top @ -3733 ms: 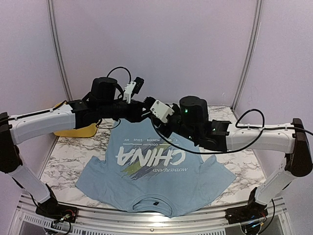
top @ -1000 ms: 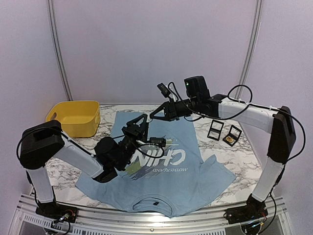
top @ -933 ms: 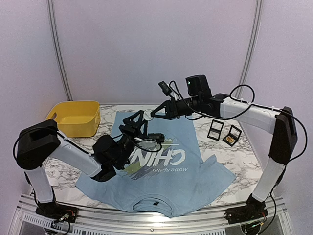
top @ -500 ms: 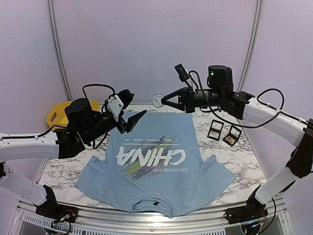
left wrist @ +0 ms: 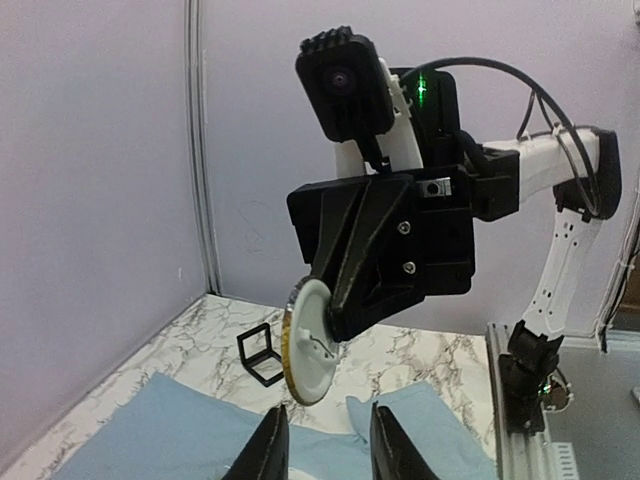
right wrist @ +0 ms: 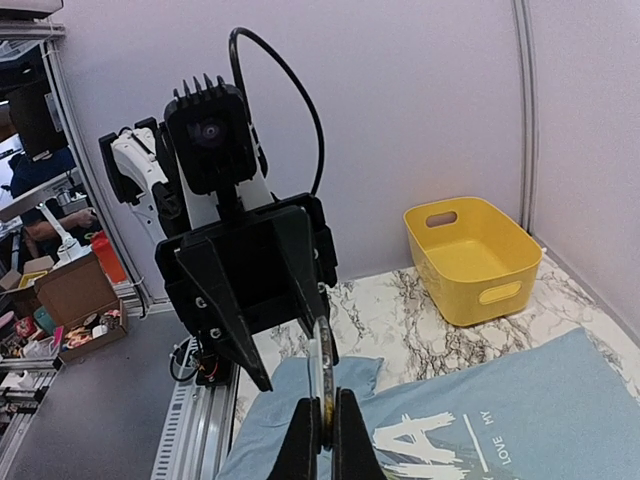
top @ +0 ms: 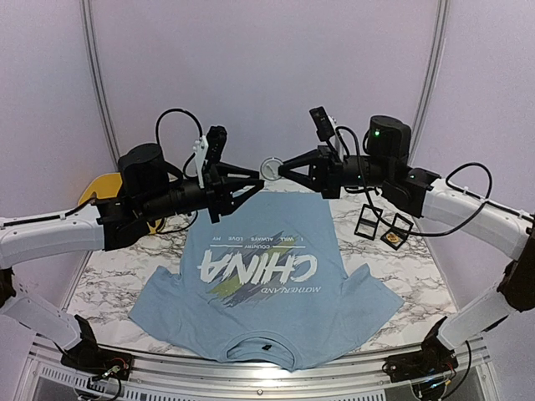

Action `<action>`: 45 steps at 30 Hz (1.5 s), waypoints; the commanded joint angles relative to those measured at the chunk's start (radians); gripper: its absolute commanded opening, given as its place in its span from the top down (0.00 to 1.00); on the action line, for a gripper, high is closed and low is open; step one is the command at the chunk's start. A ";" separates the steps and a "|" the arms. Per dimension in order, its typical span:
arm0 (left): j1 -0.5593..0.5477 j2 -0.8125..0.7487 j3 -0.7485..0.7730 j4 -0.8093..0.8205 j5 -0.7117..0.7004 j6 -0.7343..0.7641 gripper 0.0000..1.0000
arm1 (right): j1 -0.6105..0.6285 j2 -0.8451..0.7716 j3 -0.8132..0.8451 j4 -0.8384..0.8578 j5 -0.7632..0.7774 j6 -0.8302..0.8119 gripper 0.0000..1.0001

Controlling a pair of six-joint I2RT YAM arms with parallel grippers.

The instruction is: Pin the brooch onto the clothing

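While the right claw (top: 286, 171) is clamped on the round white brooch (top: 270, 170) in mid-air, the left claw (top: 253, 181) faces it, jaws apart (just short of the disc); the light blue T-shirt (top: 267, 288) lies flat on the tabletop (top: 418, 267) below both.

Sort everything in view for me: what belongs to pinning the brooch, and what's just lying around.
For the job:
- brooch, held in the right gripper
- left gripper, open, facing the brooch
- T-shirt, spread flat on the table

Lying about:
- yellow basket
- small black boxes, beside the shirt
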 commanded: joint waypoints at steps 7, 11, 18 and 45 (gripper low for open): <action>0.005 0.023 0.033 -0.016 0.020 -0.060 0.77 | 0.016 -0.022 0.039 -0.082 0.001 -0.124 1.00; 0.005 0.016 0.022 -0.016 -0.004 -0.045 0.81 | 0.025 -0.029 0.065 -0.190 0.018 -0.215 1.00; 0.005 0.034 0.030 -0.017 0.020 -0.047 0.95 | 0.046 -0.021 0.082 -0.231 0.029 -0.249 1.00; -0.008 0.045 -0.028 0.245 0.013 -0.229 1.00 | 0.051 -0.019 -0.116 0.312 0.037 0.066 0.83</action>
